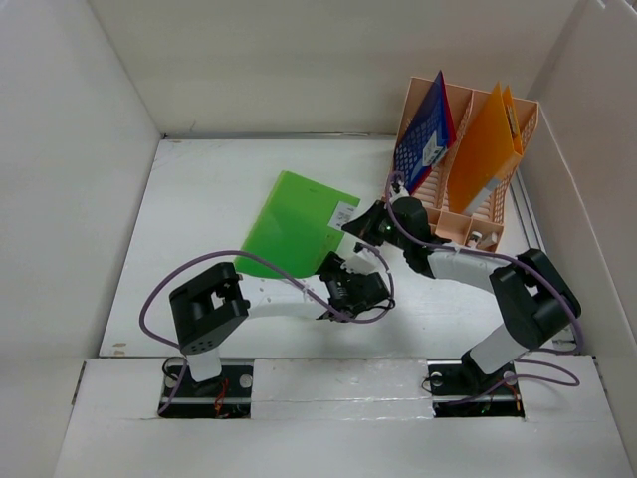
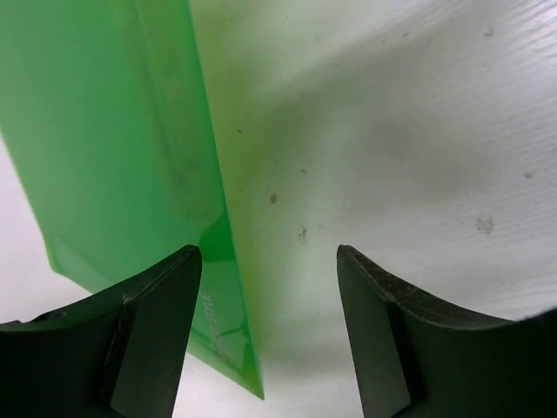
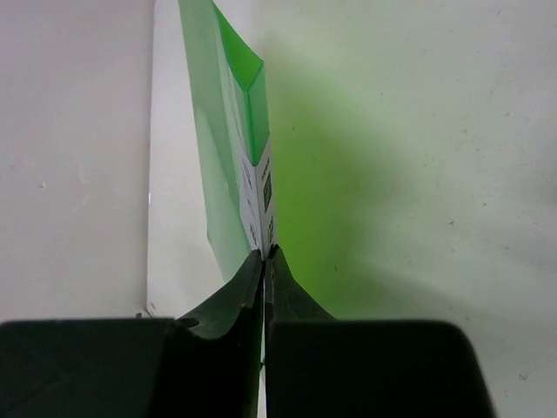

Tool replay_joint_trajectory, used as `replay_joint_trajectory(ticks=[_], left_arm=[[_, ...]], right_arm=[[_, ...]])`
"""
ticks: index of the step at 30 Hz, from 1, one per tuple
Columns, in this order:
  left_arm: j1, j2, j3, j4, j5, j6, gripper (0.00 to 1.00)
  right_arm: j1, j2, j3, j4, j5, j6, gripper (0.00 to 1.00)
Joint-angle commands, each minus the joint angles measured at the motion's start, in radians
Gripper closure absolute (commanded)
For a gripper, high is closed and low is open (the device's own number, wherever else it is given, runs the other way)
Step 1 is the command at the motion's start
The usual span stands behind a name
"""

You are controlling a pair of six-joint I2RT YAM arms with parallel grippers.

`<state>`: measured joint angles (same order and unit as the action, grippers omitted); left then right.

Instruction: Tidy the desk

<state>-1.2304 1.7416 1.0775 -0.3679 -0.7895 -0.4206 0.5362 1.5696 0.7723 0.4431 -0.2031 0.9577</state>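
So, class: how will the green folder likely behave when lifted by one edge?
The green folder looks like thin translucent plastic, so probably light and bendy. The right gripper pinches only its labelled edge, so it may sag or swing. Its glossy surface could slip.

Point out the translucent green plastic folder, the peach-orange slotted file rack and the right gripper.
translucent green plastic folder (image 1: 294, 224): top external view, middle of cover.
peach-orange slotted file rack (image 1: 456, 221): top external view, near end wall.
right gripper (image 3: 264, 254): right wrist view, between shut fingertips.
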Motion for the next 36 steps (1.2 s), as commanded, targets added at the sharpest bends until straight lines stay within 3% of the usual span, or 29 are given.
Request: replay_joint_trajectory(ticks=[1,9,14,19,22,23,25,27,32,35,36], left_arm=[[-0.001,0.012,0.042,-0.084,-0.099,-0.041,0.41],[-0.001,0.01,0.038,-0.131,-0.211,-0.084,0.43],[-0.001,0.035,0.045,-0.158,-0.221,-0.116,0.39],[-0.001,0.03,0.032,-0.109,-0.179,-0.093,0.41],[0.008,0.022,0.029,-0.1,-0.177,-0.08,0.52],[0.008,0.021,0.022,-0.094,-0.175,-0.076,0.63],[0.008,0.018,0.015,-0.083,-0.16,-0.072,0.73],[0.017,0.016,0.016,-0.088,-0.148,-0.073,1.0],[0.017,-0.04,-0.019,-0.031,-0.116,-0.073,1.0],[0.017,-0.099,-0.059,0.029,-0.083,-0.066,1.0],[0.017,-0.123,-0.07,0.044,-0.077,-0.066,1.0]], right_arm=[[-0.002,-0.031,-0.002,0.066,-0.045,0.009,1.0],[-0.031,-0.003,-0.013,0.078,-0.093,0.004,1.0],[-0.042,-0.008,-0.024,0.075,-0.12,0.003,1.0],[-0.051,-0.013,-0.024,0.088,-0.147,-0.004,1.0],[-0.051,-0.019,-0.022,0.091,-0.163,0.0,1.0],[-0.051,-0.019,-0.021,0.088,-0.176,-0.008,1.0],[-0.051,-0.023,-0.022,0.075,-0.18,-0.017,1.0],[-0.062,-0.023,-0.033,0.074,-0.199,-0.013,1.0],[-0.071,-0.023,-0.057,0.08,-0.209,-0.02,1.0],[-0.081,-0.019,-0.053,0.08,-0.226,-0.025,0.69],[-0.081,-0.017,-0.048,0.077,-0.234,-0.03,0.52]])
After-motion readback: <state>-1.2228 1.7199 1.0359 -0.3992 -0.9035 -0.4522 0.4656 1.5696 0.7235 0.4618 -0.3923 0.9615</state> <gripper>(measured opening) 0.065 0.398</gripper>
